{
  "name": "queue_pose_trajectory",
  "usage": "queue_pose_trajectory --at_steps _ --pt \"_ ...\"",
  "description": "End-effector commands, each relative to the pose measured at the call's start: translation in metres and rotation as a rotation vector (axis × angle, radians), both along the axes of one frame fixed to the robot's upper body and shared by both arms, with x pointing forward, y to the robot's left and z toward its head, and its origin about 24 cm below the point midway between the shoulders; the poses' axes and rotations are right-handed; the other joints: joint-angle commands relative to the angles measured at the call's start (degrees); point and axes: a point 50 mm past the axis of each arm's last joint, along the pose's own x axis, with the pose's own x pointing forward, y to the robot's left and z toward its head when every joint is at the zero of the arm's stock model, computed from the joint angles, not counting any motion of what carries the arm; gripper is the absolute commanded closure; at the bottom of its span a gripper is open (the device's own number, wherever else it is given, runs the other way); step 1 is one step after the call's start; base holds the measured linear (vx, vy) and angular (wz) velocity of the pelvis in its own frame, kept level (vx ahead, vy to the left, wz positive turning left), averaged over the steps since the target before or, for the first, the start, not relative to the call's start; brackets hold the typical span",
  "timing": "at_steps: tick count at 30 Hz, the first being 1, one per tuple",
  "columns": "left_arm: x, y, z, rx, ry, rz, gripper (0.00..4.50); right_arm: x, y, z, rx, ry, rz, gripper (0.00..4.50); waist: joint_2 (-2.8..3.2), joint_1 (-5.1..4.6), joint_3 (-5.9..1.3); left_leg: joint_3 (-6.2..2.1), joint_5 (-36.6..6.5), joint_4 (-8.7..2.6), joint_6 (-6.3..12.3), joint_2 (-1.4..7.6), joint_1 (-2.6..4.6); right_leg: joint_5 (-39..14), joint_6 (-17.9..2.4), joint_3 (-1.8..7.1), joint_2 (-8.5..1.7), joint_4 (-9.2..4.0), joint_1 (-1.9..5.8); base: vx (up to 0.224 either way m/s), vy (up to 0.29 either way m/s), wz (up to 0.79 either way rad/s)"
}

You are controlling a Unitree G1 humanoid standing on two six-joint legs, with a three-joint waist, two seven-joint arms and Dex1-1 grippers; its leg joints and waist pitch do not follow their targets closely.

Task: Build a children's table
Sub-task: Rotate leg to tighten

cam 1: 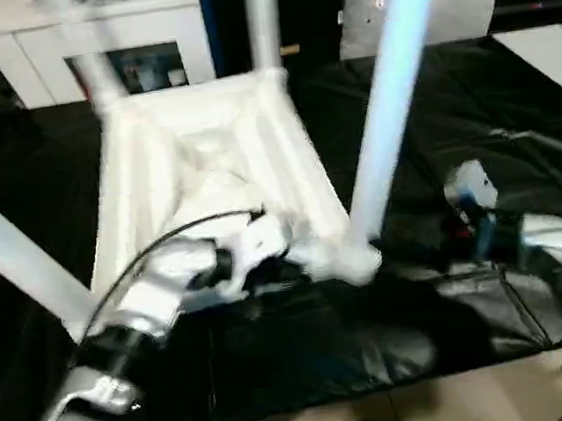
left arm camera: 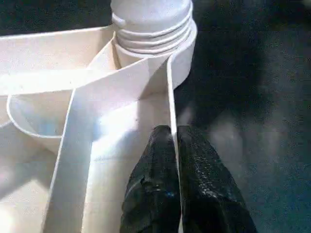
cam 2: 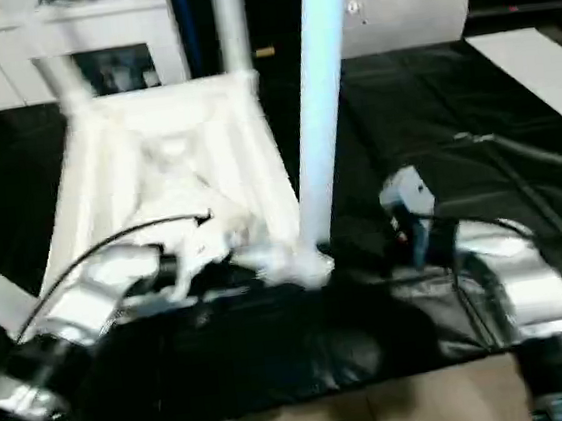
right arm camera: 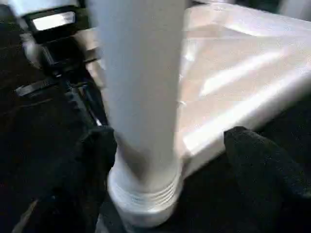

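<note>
Small white plastic children's table (cam 1: 206, 168) lies upside down on black-covered work surface (cam 1: 45, 165), legs up. Left gripper (left arm camera: 173, 133) pinches rim rib beside near corner socket, likely steadying it. Right gripper (right arm camera: 165, 145) spread wide, straddling that socket's white tube leg (right arm camera: 141, 87).

head eyes overhead, wrists close (shared leg (right arm camera: 141, 97))

No text, label, brand, number or sign can be read in any of the views; nothing legible is carried on any surface shown
</note>
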Motion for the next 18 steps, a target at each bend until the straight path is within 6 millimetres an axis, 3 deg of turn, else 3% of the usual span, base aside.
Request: queue_pose_trajectory --at_steps 1,4,12,18 --pt "-0.007 -0.009 0.005 -0.007 -0.012 -0.138 4.50 -0.003 0.003 0.000 -0.006 0.021 0.101 0.79 -1.25 -0.12 -4.28 0.25 -11.78 -3.18 5.90 1.54 0.50 -21.23 -9.94 2.58 -2.80 -3.96 3.14 0.000 0.000 0.00" --pt "-0.008 -0.003 0.006 0.028 -0.007 -0.188 4.50 -0.006 0.005 -0.002 -0.019 0.073 0.195 0.90 -1.50 0.01 -4.36 0.20 -12.23 -3.19 5.62 1.71 0.37 -18.39 -11.53 2.61 -2.79 -3.42 3.34 0.000 0.000 0.00" --pt "-0.009 0.000 0.009 0.050 0.006 -0.269 4.50 -0.008 0.010 -0.006 -0.024 0.142 0.314 1.68 -1.92 0.16 -4.21 0.29 -13.21 -3.14 4.63 1.66 0.47 -20.96 -11.05 2.72 -3.06 -3.73 3.23 0.000 0.000 0.00" --pt "-0.009 -0.001 0.010 0.048 0.012 -0.289 4.50 -0.007 0.014 -0.008 -0.012 0.158 0.340 2.16 -1.97 0.18 -4.36 0.27 -11.87 -3.03 4.66 1.70 0.38 -18.00 -12.08 2.70 -3.01 -3.27 3.38 0.000 0.000 0.00"
